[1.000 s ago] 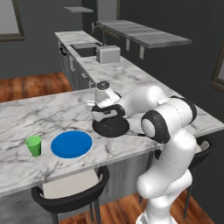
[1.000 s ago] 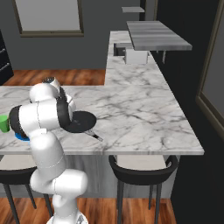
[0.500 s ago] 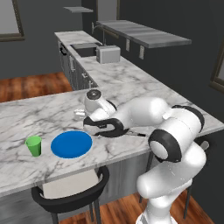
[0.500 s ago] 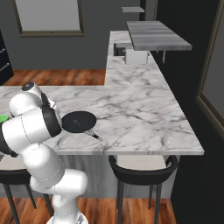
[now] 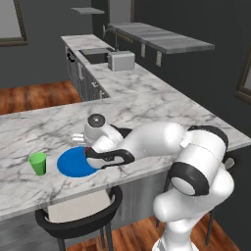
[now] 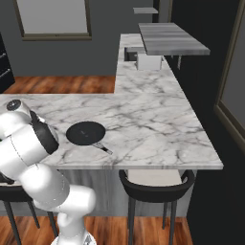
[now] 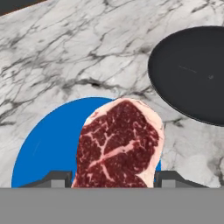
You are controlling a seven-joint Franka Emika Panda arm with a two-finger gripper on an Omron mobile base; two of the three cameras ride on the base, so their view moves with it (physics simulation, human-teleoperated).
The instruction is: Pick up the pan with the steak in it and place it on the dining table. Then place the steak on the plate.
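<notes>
My gripper (image 7: 113,181) is shut on the steak (image 7: 119,144), red with pale fat, and holds it over the right part of the blue plate (image 7: 41,148). The black pan (image 7: 192,72) sits empty on the marble dining table (image 7: 65,43), to the upper right in the hand view. From the left base view the gripper (image 5: 92,154) hangs over the plate's (image 5: 73,164) right edge. The right base view shows the pan (image 6: 86,132) near the table's (image 6: 153,124) front edge, its handle (image 6: 103,148) pointing to the front right.
A small green cup (image 5: 37,163) stands left of the plate. Dark stools (image 5: 78,215) (image 6: 155,179) are tucked under the table's front edge. A toaster (image 5: 121,60) and a sink stand on the far counter, under a grey shelf.
The arm has swung left from over the pan to over the blue plate, carrying the steak. The pan has stayed on the table, now empty.
</notes>
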